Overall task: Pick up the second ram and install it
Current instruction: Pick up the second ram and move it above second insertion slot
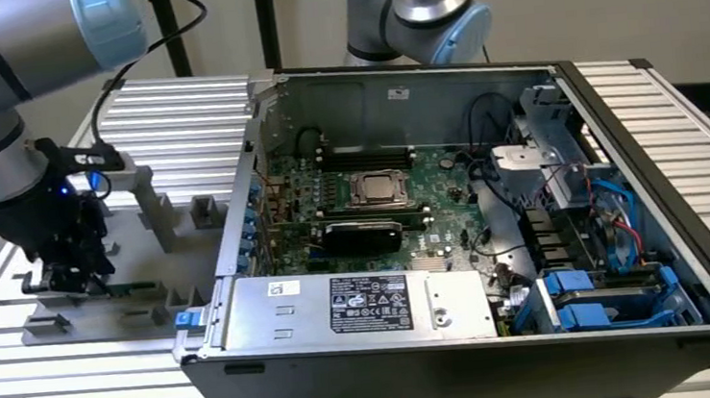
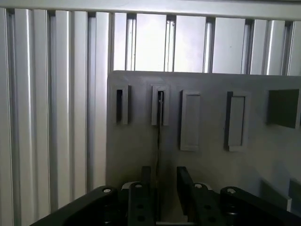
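The pincer (image 2: 163, 173) hangs low over the grey tray (image 2: 136, 155), its fingers (image 2: 146, 181) spread with a clear gap. Between them runs the second ram (image 2: 159, 139), a thin dark line seen edge-on. It stands in a slotted block (image 2: 160, 106) just beyond the fingertips and seems closer to one finger. Past the tray lies the ribbed worktop (image 2: 47, 94). Well off to the pincer's side stands the open computer case (image 1: 473, 362) with its motherboard (image 1: 380, 192).
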Robot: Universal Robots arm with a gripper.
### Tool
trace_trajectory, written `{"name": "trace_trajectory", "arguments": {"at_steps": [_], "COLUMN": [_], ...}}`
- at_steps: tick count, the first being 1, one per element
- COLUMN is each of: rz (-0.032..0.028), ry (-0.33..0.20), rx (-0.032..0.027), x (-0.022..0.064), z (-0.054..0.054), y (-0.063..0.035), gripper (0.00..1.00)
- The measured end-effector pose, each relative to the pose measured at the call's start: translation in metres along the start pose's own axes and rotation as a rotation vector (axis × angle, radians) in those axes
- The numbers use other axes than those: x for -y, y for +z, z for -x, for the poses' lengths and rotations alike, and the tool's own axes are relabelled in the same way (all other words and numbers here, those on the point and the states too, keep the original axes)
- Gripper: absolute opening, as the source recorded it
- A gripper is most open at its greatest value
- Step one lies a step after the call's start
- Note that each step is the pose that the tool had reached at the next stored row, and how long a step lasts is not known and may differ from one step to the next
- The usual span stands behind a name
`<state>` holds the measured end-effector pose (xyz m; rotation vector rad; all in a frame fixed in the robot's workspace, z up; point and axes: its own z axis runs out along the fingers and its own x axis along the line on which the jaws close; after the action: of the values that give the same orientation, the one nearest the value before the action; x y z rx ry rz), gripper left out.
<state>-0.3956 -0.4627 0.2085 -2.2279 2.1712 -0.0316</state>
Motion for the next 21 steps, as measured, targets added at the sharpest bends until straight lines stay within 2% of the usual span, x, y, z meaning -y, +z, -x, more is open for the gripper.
{"name": "trace_trajectory", "arguments": {"at_steps": [13,16,21], "rz": [-0.0008,-0.0004,0.0063], "ry": [0.004,0.004,0.005], "rx": [-0.0001,0.0013,0.0066], "x": [-0.0012,-0.001,0.0001], "z": [-0.001,-0.0014,-0.0022], "y": [0.0031,0.0039,0.0055], "gripper": [1.0,1.0,1.0]}}
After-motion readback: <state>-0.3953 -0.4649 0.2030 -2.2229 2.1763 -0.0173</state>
